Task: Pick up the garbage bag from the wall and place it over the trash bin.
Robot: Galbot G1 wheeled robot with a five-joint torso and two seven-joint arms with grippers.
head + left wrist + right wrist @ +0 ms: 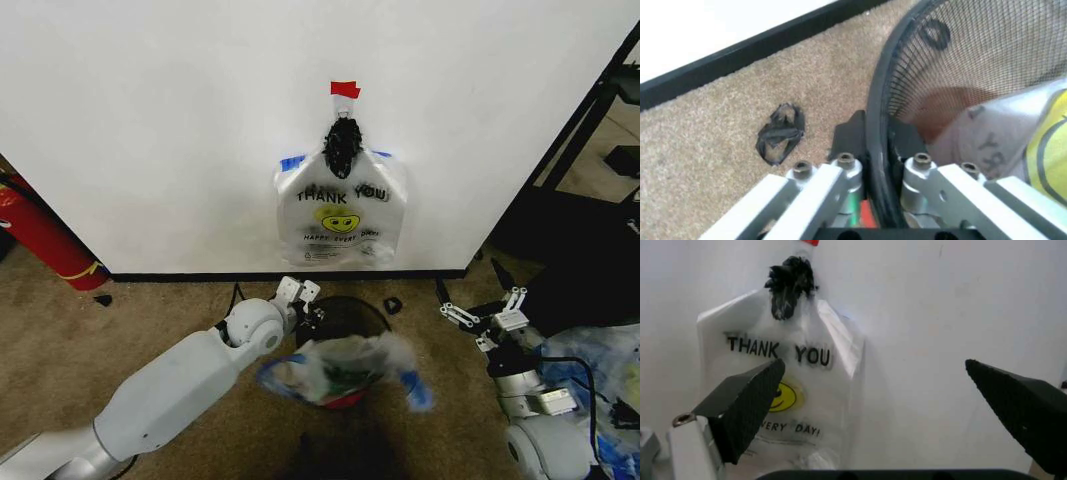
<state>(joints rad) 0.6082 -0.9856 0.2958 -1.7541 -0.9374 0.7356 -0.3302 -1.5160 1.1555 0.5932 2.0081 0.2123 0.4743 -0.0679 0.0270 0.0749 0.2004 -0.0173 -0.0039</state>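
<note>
Head view: the garbage bag (335,368) lies crumpled over the trash bin (352,312), hiding most of the rim; its outline is blurred. The left gripper (311,310) sits at the bin's far-left rim, fingers hard to read here. The right gripper (487,313) hovers right of the bin, fingers spread wide. A bundle of bags (340,222) hangs on the wall (150,120) under a black knot.

Left wrist view: 2 fingers (900,137) close narrowly on the mesh rim, 1 inside, 1 outside; printed bag plastic (1013,135) lies inside the bin (953,55).

Right wrist view: 2 black fingertips (750,400) stand wide apart, holding nothing, facing the bundle (783,375), whose bottom is cut off.
</note>
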